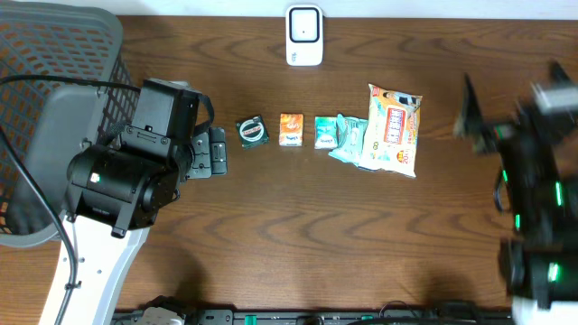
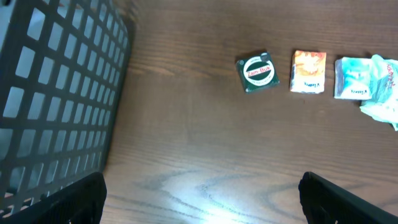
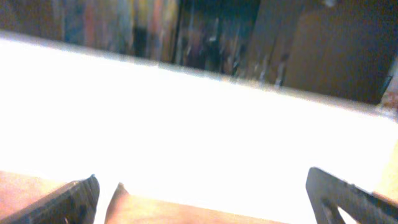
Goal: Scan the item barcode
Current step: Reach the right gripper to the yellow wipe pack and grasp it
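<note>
Two grippers hang open and empty, a tin (image 2: 257, 73) ahead of the left gripper (image 2: 200, 190), all blurred white around the right gripper (image 3: 202, 186).

The bench (image 1: 298, 235) carries five packaged goods in one row: one dark green box (image 1: 253, 132) with a round label, one orange packet (image 1: 291, 129), one teal packet (image 1: 325, 131), one crumpled pale-teal wrapper (image 1: 348, 144) and one large white snack bag (image 1: 393, 129). There is one white scanner (image 1: 304, 36) and one grey mesh basket (image 1: 54, 36) — no second of either. Two robot arms complete the count — a left arm (image 1: 126, 176) and a right arm (image 1: 542, 171).
</note>
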